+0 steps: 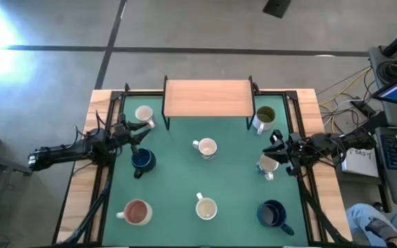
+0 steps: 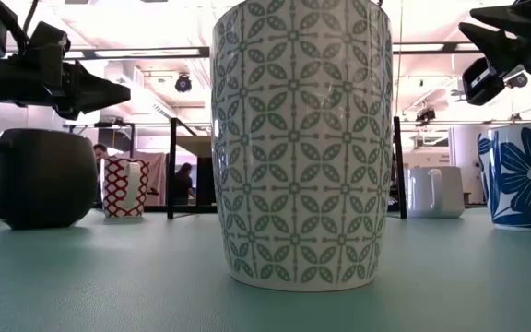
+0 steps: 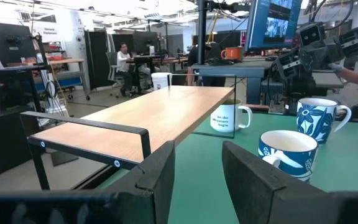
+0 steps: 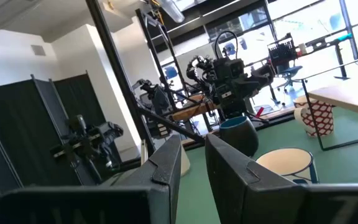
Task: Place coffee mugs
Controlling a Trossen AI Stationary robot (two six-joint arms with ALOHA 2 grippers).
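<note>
- Eight coffee mugs stand upright on the green mat (image 1: 178, 172) of the table; each one that shows its inside from above is empty.
- Near the back, a cream mug (image 1: 144, 115) stands left of the wooden shelf (image 1: 207, 98) and an olive-lined mug (image 1: 263, 117) stands right of it.
- In the middle sit a white mug (image 1: 206, 148) and, nearer the front, another white mug (image 1: 206, 207), which is the leaf-patterned one (image 2: 300, 138) filling the low view.
- A dark blue mug (image 1: 142, 160) is at the left, a pink-brown-lined mug (image 1: 136, 212) front left, and a second dark blue mug (image 1: 272, 213) front right.
- The left gripper (image 1: 142, 131) hangs between the cream mug and the left dark blue mug, fingers slightly apart, holding nothing.
- The right gripper (image 1: 276, 143) hovers just above a blue-flowered mug (image 1: 268, 165), its fingers also slightly parted and empty.
</note>
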